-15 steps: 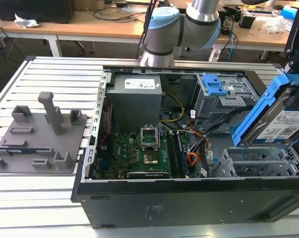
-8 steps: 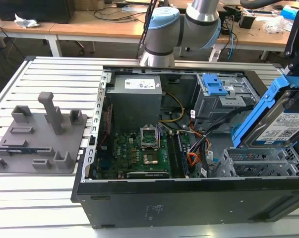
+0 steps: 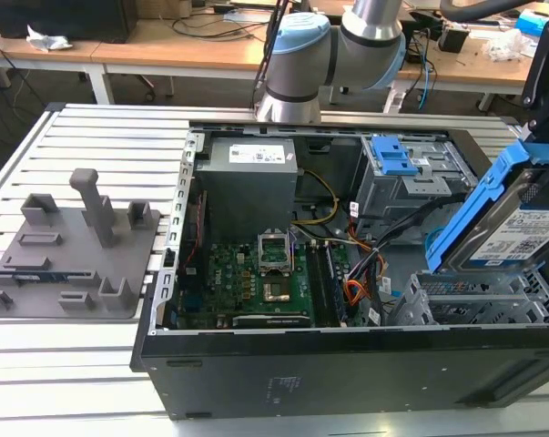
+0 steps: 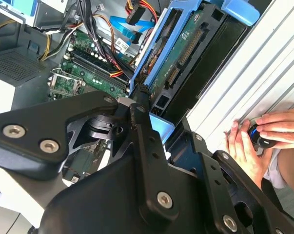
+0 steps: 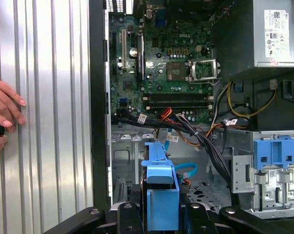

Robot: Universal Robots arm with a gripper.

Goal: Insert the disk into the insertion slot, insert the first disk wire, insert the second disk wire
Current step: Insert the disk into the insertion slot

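**Now holding the drive, tilted over its bay**

Closed on the blue caddy, the gripper (image 4: 162,127) has the disk (image 3: 515,232) pinched between its fingers (image 4: 146,146), as both wrist views show. In the exterior view the disk hangs steeply tilted, its lower edge just above the insertion slot (image 3: 474,302) at that view's right, and not yet inside it. Near the bay lie the first disk wire (image 5: 167,115) and the looping second disk wire (image 5: 187,170). I cannot tell where their plug ends sit. Beyond stands the taller cage (image 3: 392,157) with its blue latch. A person's hand (image 5: 3,109) rests on the ribbed table (image 5: 49,146) beside the computer case (image 3: 347,364).

As I judge the risks, at this tilt a caddy corner could snag the slot's sheet-metal lip and twist in the grip. A slack wire could also get trapped beneath the drive.
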